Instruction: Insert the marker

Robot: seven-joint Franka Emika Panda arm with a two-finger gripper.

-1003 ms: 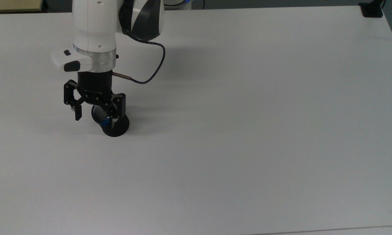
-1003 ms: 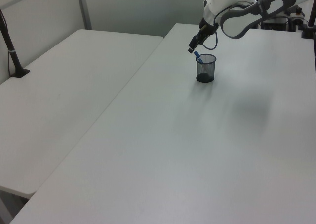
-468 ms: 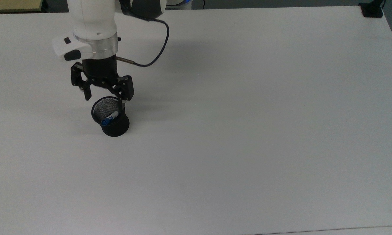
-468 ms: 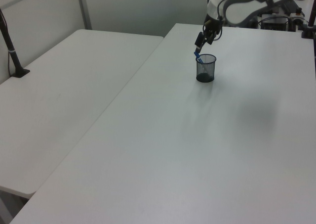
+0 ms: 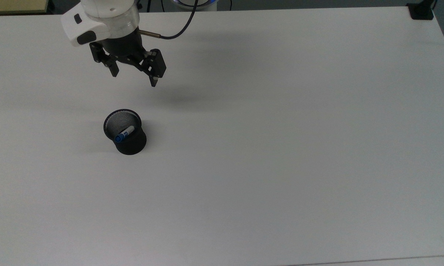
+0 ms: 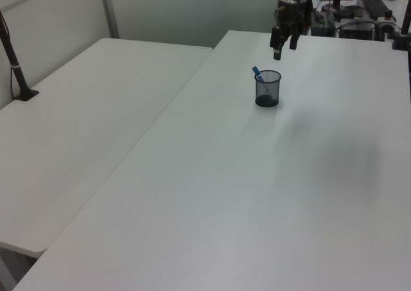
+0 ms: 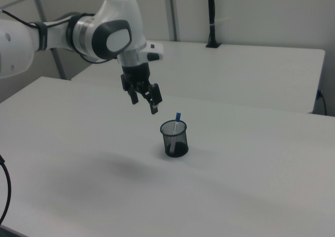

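Note:
The black mesh cup (image 5: 125,136) (image 6: 268,88) (image 7: 174,138) stands upright on the white table. Inside it leans the white marker (image 5: 124,133) (image 7: 177,120), its blue cap (image 6: 255,70) sticking out above the rim. My gripper (image 5: 134,78) (image 6: 286,45) (image 7: 144,104) hangs open in the air with nothing between its fingers. In the top view it is well above the cup and slightly to the right. In the right view it hovers up and to the left of the cup.
The white table (image 5: 281,147) stretches wide around the cup. A second white table (image 6: 77,124) lies beside it at the left view's left. A black clamp post (image 6: 13,60) stands on that table's far edge. A dark cable (image 5: 177,26) hangs from the wrist.
My gripper, open throughout, has lifted away from the cup and drawn back toward the top view's upper edge. The marker stays in the cup, uncovered now.

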